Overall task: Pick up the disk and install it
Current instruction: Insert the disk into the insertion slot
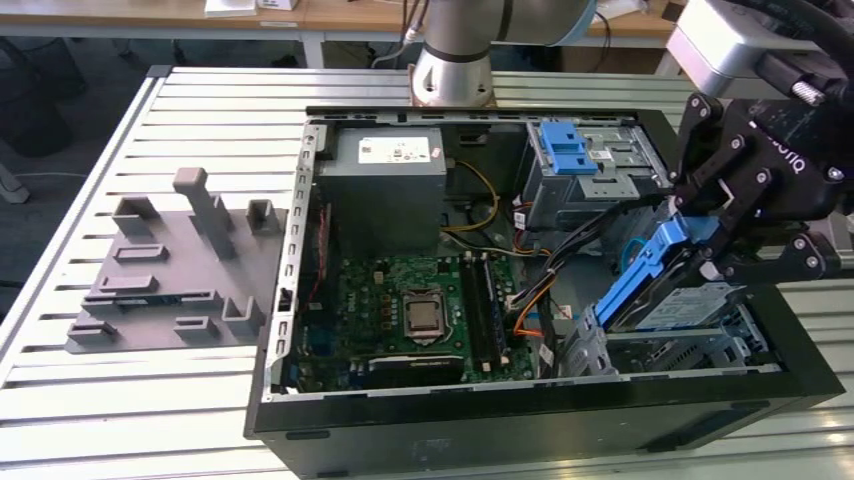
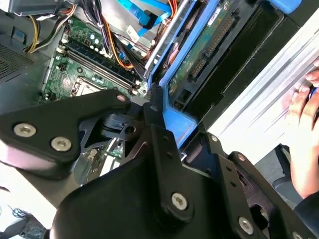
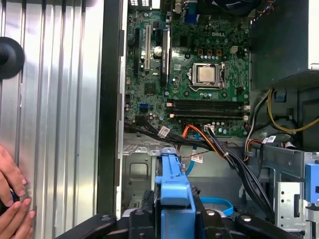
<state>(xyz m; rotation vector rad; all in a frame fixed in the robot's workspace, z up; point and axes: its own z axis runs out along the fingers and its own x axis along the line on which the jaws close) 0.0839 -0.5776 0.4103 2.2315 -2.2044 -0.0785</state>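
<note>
The disk (image 1: 697, 302) is a silver-grey drive with blue plastic rails. It hangs tilted over the metal drive bay (image 1: 674, 352) at the front corner of the open computer case (image 1: 534, 420), on the exterior view's right. My black gripper (image 1: 717, 262) is shut on it from above, gripping at its upper blue rail. In the second wrist view the disk's green underside (image 2: 199, 55) and blue rail end sit just past the fingers (image 2: 153, 102). In the first wrist view the blue rail (image 3: 172, 185) runs out from between the gripper's linkages (image 3: 172, 221) toward the case floor.
Inside the case lie the motherboard (image 1: 414, 305), a grey power supply box (image 1: 387, 170), a drive cage with a blue latch (image 1: 574, 150) and bundles of cables (image 1: 534, 290). A grey fixture block (image 1: 174, 265) sits on the slatted table. A person's hand (image 3: 12, 199) rests beside the case.
</note>
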